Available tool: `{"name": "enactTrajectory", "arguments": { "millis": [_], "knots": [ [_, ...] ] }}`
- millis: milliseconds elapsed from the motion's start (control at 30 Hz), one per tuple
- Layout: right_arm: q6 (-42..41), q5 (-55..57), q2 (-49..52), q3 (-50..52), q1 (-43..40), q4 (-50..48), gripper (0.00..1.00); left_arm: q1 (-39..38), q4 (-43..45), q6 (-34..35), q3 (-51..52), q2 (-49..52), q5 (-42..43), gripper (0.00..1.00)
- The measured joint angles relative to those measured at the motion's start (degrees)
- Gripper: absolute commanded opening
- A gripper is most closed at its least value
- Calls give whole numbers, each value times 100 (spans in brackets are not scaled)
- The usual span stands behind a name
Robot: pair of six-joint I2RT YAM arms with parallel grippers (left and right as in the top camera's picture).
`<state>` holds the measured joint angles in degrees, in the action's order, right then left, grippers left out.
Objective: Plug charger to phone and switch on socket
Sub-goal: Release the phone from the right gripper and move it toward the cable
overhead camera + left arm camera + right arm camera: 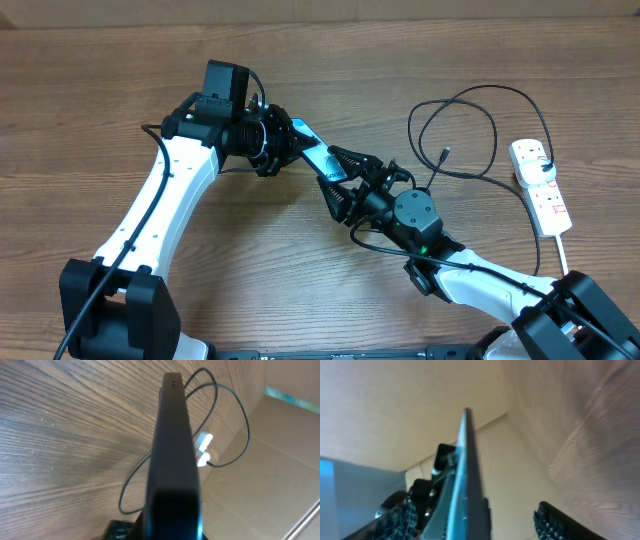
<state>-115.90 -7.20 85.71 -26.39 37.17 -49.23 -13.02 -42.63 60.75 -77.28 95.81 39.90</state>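
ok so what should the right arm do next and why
Probably back the right tool off the phone: its jaws stand open around it while the left tool grips it. That would free it to go for the loose cable tip on the table.

Phone near end blurred, cut off; socket details too small.

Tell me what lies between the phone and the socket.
Overhead view: the open right gripper straddles the phone, then the charger lies on the table in loose loops, tip free, other end plugged in at the socket.
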Motion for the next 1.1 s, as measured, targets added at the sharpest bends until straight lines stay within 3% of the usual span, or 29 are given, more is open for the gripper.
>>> {"name": "enactTrajectory", "arguments": {
  "millis": [167, 300, 367, 500, 600, 733, 933, 1100],
  "knots": [
    [210, -9, -4, -22, 0, 1012, 100, 214, -13, -70, 0, 0, -385, 4],
    [804, 70, -4, -37, -2, 2173, 100, 610, -151, -597, 2, 0, -503, 4],
    [1401, 197, 7, -24, -4, 2450, 100, 839, -385, -1014, 2, 0, -503, 4],
    [3405, 444, 4, -26, -4, 2332, 99, 1198, -1154, -1792, 2, 0, -511, 4],
    [4297, 538, -7, -70, -9, 2605, 99, 1314, -1482, -2321, 2, 0, -525, 4],
    [5106, 608, -85, -588, -149, 4172, 99, 1311, -1700, -2710, 4, 0, -518, 4],
    [6061, 1342, -195, -2514, -660, 7650, 100, 1311, -1635, -2986, 7, 0, -391, 4],
    [6481, 2247, -302, -3235, -1246, 8574, 100, 1311, -1541, -3128, 7, 4, -153, 4]
  ]
}}
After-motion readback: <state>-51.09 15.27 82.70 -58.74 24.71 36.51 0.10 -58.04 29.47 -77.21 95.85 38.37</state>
